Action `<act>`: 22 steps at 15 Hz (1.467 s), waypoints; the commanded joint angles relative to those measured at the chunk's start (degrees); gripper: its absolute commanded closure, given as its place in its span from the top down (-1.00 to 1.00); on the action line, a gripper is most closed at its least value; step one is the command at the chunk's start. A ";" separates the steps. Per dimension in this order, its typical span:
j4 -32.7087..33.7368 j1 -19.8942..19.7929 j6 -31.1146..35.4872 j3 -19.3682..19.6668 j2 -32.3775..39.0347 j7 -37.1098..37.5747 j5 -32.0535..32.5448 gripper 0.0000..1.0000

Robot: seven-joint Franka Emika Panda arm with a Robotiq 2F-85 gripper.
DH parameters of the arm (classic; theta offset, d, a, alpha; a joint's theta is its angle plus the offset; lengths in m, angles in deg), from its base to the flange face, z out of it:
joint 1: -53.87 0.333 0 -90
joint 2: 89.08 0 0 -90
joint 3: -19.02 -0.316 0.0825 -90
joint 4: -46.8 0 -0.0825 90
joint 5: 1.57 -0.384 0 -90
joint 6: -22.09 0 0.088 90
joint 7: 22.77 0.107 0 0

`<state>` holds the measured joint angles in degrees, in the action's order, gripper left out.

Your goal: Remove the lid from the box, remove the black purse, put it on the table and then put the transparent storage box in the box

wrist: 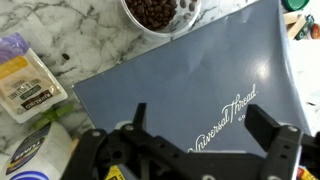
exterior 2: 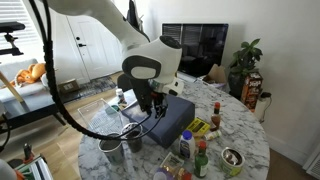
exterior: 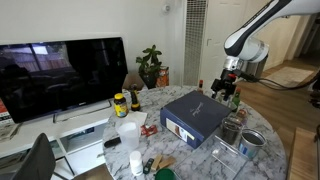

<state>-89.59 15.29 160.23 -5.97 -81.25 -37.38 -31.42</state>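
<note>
Gripper wide open over the lid — seemingly not touching, lid covers the box, contents hidden, corners cropped.

Lid's on! The dark navy lid lies flat and closed over the navy box, pale cursive lettering across its top. The box rests on the marble table, white label on its side.
</note>
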 commanded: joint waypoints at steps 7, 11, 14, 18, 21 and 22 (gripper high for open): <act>-0.71 10.79 -1.07 8.78 -1.17 1.03 2.68 1.00; 0.23 9.21 -0.69 9.22 -0.52 -1.20 -1.74 1.00; 0.24 9.21 -0.69 9.22 -0.52 -1.20 -1.74 1.00; 0.24 13.51 -0.68 12.87 -0.46 -1.05 -0.57 1.00; 0.22 17.38 -0.62 15.03 -0.42 -0.87 -0.20 1.00; 0.22 17.55 -0.62 15.13 -0.44 -0.86 -0.17 1.00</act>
<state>-89.59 25.28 160.21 1.59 -81.41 -37.36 -30.30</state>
